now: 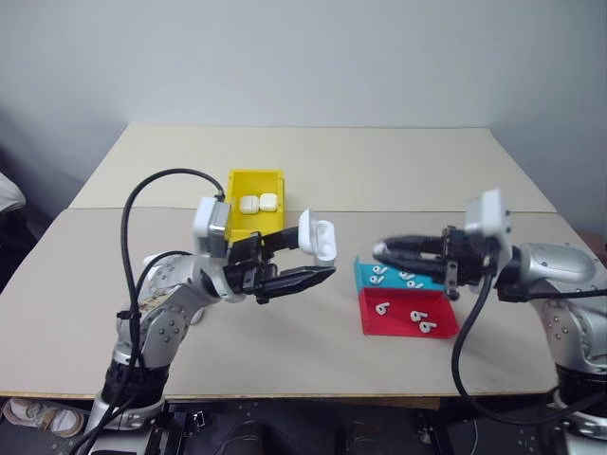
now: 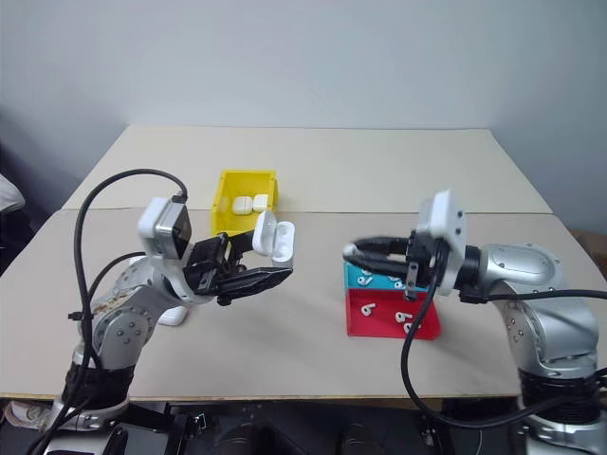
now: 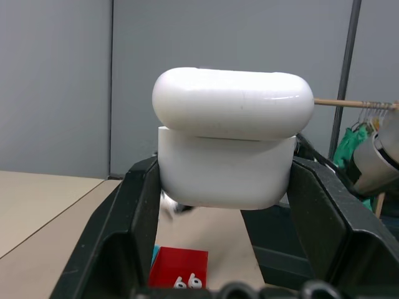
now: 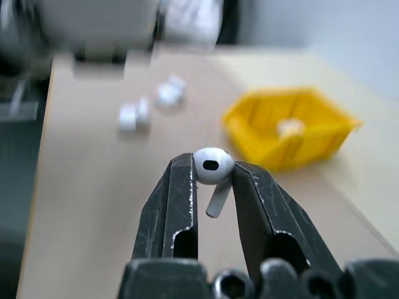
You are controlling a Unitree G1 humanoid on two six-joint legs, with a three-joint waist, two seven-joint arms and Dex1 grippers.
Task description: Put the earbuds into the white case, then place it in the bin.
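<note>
The right gripper [image 4: 212, 177] pinches one tiny, glossy earbud [image 4: 212, 168] by its head; it looks light and slippery, best held there. At nine o'clock, the left gripper's [image 1: 294, 261] jaws clamp the smooth, rigid white case [image 1: 320, 237], lid open. Farther back on the table [image 1: 398, 171], the yellow plastic bin [image 1: 254, 180] holds two cases.

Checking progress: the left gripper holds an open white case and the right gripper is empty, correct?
Not quite. The right gripper is shut on an earbud, as the right wrist view shows. The left gripper does hold the open white case.
</note>
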